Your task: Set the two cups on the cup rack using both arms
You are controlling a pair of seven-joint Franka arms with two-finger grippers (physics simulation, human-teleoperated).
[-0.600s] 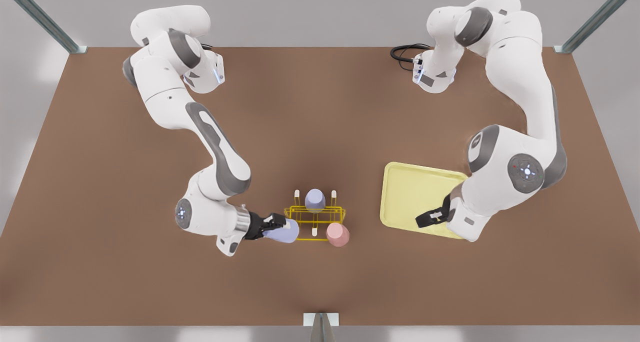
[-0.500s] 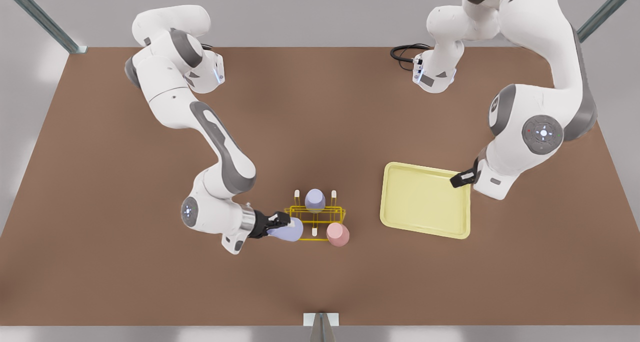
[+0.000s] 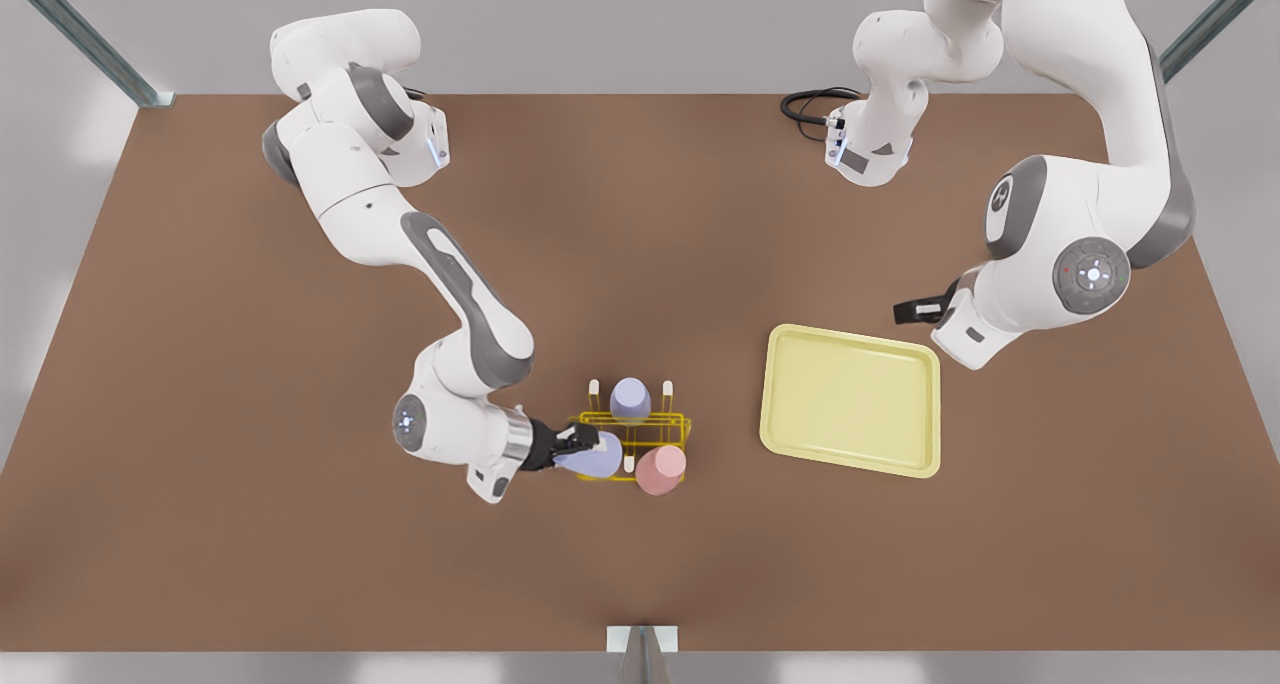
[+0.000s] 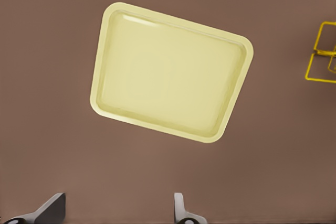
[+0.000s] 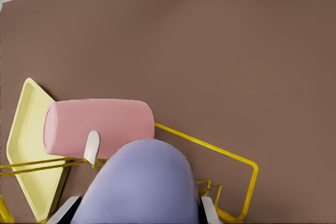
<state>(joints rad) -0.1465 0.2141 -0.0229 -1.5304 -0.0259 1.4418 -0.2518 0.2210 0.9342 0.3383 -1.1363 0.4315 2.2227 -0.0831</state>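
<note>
My right gripper (image 3: 572, 453), the small black two-finger claw at the lower middle of the front view, is clamped on a pale lavender tapered tumbler (image 3: 598, 456). In the right wrist view that tumbler (image 5: 139, 184) bulges between my two pale fingertips (image 5: 209, 209), one on each flank. I hold it over the front-left corner of the small bright-yellow wire cup rack (image 3: 632, 432), which stands on the brown table (image 3: 250, 524) just below centre in the front view.

A pale pink tapered tumbler (image 3: 659, 469) sits at the rack's front edge, just beside my lavender one on the front view's right. In the right wrist view the pink tumbler (image 5: 100, 126) lies crosswise beyond mine, with a white-tipped peg (image 5: 91, 147) in front of it. Whether the two cups touch I cannot tell.

A second pale lavender tumbler (image 3: 630, 398) stands upside down at the rack's back row, between two white-tipped pegs.

My left gripper (image 3: 912, 310) hangs at the right of the front view, above the table and just past the far right corner of the pale-yellow flat rectangular tray (image 3: 850, 401). It waits there with fingers (image 4: 182, 209) spread apart, holding nothing; the tray (image 4: 170, 72) lies beneath it in the left wrist view.
</note>
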